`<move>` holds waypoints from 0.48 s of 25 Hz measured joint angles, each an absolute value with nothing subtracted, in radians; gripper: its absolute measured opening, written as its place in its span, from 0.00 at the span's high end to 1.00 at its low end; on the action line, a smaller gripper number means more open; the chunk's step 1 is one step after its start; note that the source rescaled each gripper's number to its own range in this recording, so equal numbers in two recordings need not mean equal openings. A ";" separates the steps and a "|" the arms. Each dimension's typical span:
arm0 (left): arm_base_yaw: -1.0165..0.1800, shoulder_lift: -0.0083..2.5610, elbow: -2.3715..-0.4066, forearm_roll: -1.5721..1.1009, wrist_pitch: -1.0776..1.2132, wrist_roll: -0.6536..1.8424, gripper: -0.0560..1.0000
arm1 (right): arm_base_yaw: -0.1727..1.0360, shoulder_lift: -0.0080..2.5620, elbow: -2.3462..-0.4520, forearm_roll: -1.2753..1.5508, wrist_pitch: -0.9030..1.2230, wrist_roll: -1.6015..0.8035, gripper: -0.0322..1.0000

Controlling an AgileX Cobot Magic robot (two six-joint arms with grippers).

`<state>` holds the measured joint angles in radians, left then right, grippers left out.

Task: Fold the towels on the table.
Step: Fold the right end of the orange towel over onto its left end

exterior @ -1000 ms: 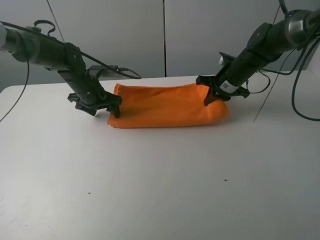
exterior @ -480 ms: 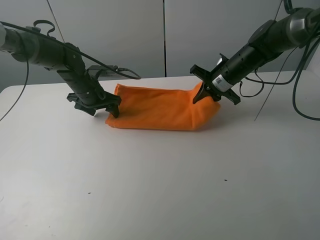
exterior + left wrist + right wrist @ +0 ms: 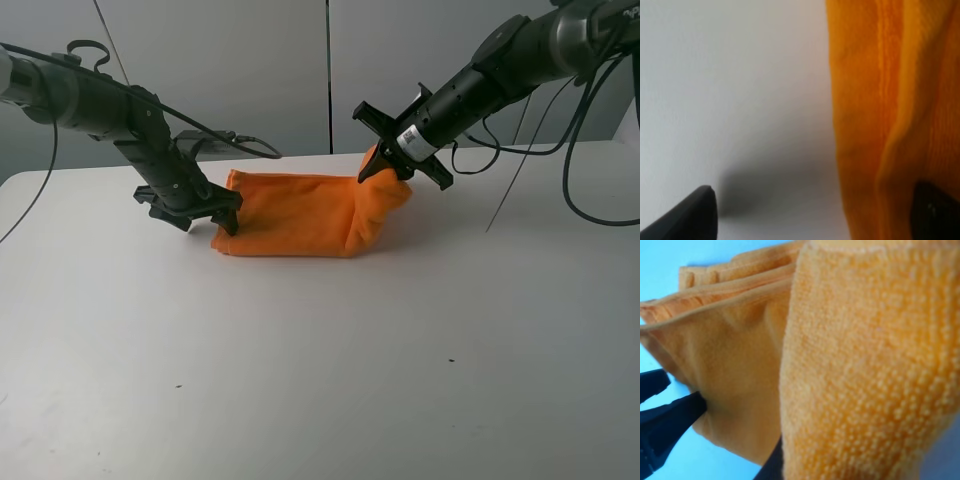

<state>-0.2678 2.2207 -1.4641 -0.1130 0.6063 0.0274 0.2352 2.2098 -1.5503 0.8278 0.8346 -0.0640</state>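
The orange towel [image 3: 290, 215] lies folded lengthwise on the white table [image 3: 320, 380], near its back edge. My right gripper [image 3: 385, 168] is shut on the towel's right end and holds it raised above the table, so the cloth hangs folded back toward the left. In the right wrist view the towel [image 3: 840, 355] fills most of the frame, pinched in the gripper [image 3: 722, 440]. My left gripper [image 3: 226, 213] sits low at the towel's left end. In the left wrist view its fingers are wide apart [image 3: 815, 215], one on the towel [image 3: 880, 100], one over bare table.
Black cables [image 3: 520, 170] hang from the right arm down to the table at the back right. A grey wall [image 3: 330, 70] stands just behind the table's back edge. A few tiny dark specks [image 3: 450, 361] dot the tabletop.
My right gripper has lifted the towel's right end and carried it leftward, shortening the towel's spread on the table. The left arm has not moved.
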 joint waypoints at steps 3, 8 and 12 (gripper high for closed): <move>-0.268 2.221 -1.464 -0.113 0.606 0.027 0.01 | 0.258 2.210 -1.550 0.830 0.814 -0.043 0.95; -0.268 2.221 -1.464 -0.113 0.606 0.027 0.01 | 0.299 2.210 -1.555 0.834 0.769 -0.031 0.95; -0.268 2.221 -1.464 -0.111 0.606 0.027 0.01 | 0.341 2.220 -1.557 0.863 0.740 -0.026 0.95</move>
<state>-0.2678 2.2207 -1.4641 -0.1112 0.6063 0.0274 0.3411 2.2202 -1.5568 0.8632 0.7400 -0.0264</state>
